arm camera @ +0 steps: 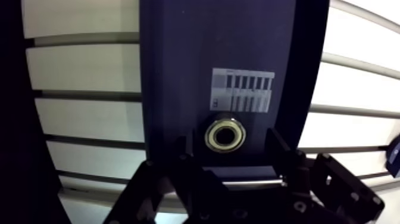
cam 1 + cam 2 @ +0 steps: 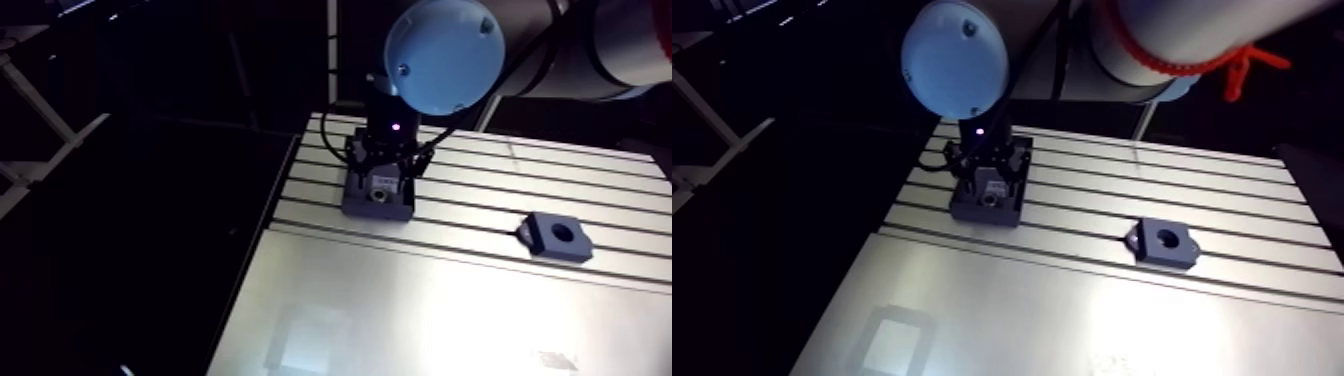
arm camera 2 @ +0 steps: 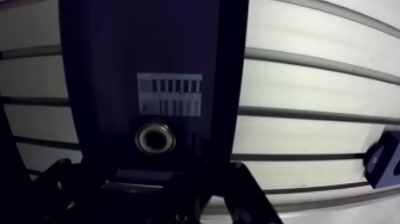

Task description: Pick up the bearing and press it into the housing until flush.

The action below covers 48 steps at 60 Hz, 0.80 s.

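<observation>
In the wrist view a small metal bearing [image 1: 225, 136] sits in a recess of a dark blue holder block [image 1: 178, 59], just below a striped label [image 1: 243, 89]. My gripper [image 1: 232, 150] is low over the block and open. Its dark fingers [image 1: 280, 152] stand on either side of the bearing with a gap to it. The housing [image 2: 557, 236], a dark square block with a round hole, lies on the table well to the right of the holder [image 2: 378, 203] in the arm view. It also peeks in off to the side of the gripper as the housing [image 3: 381, 161] in the wrist view.
The slotted aluminium table [image 2: 480, 300] has grooves across its far half and a smooth plate in front. Its left edge [image 2: 255, 270] drops off into the dark close to the holder block. The arm's large joint cap [image 2: 443, 55] hangs above the gripper.
</observation>
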Tool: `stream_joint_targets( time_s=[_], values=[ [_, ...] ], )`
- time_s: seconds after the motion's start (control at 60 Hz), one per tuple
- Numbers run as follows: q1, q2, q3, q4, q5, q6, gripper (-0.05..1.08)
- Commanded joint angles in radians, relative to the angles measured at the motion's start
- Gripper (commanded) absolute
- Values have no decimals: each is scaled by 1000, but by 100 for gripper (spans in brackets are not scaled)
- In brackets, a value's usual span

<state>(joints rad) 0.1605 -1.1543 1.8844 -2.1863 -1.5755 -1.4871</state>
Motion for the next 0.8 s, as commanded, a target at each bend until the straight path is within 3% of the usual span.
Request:
stream_joint_targets(
  time_s=[0.017,0.8],
  values=[
    [2,6,2,0,2,0,32],
    [14,12,-1,0,-1,1,35]
  ],
)
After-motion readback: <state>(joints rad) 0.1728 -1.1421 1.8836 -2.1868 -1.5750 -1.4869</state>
